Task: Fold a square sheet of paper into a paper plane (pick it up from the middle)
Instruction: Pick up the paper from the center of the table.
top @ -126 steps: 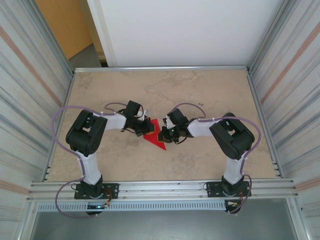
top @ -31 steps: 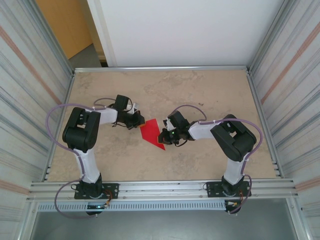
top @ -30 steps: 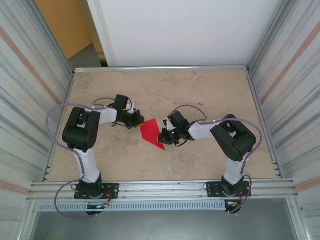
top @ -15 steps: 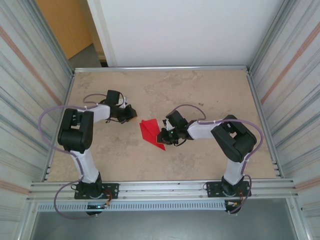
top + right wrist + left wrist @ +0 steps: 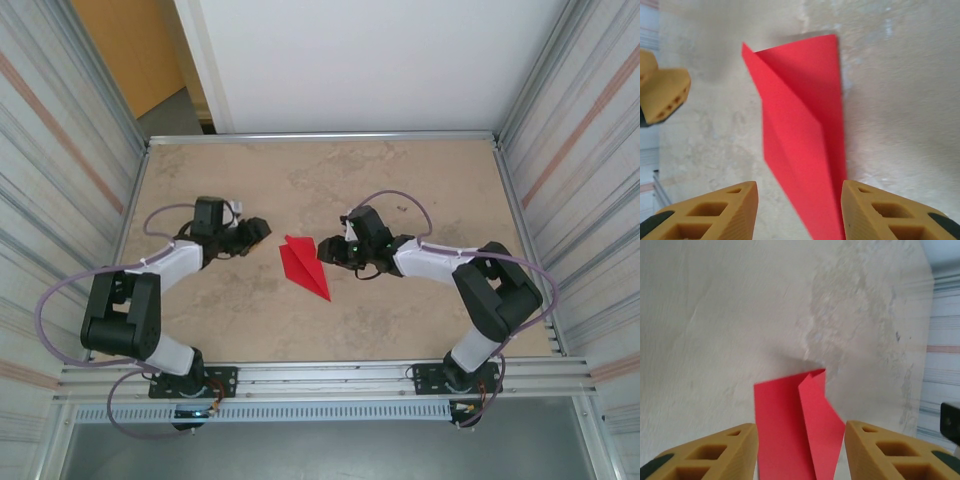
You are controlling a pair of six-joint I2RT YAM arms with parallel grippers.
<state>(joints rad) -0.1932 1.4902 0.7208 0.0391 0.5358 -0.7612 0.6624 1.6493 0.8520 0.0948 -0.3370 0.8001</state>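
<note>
While the pale stone-patterned tabletop (image 5: pixel 400 180) takes up the middle of the overhead view, the paper plane (image 5: pixel 303 266) lies flat on it just left of centre, a red dart with its narrow tip aimed at the lower right. The left gripper (image 5: pixel 258 232) sits to the plane's upper left, clearly apart from it. The right gripper (image 5: pixel 325 252) sits just beside its right edge; from above, contact cannot be told.

The wrist views add detail the overhead view lacks. From the left wrist, the plane's blunt end shows a raised flap casting a shadow. The paper runs down to the bottom centre between jaws that stand moderately apart and clamp nothing. From the right wrist, a long diagonal crease shows, again between parted jaws holding nothing. A tan fingertip (image 5: pixel 662 95) of the left gripper shows at the left edge.
</note>
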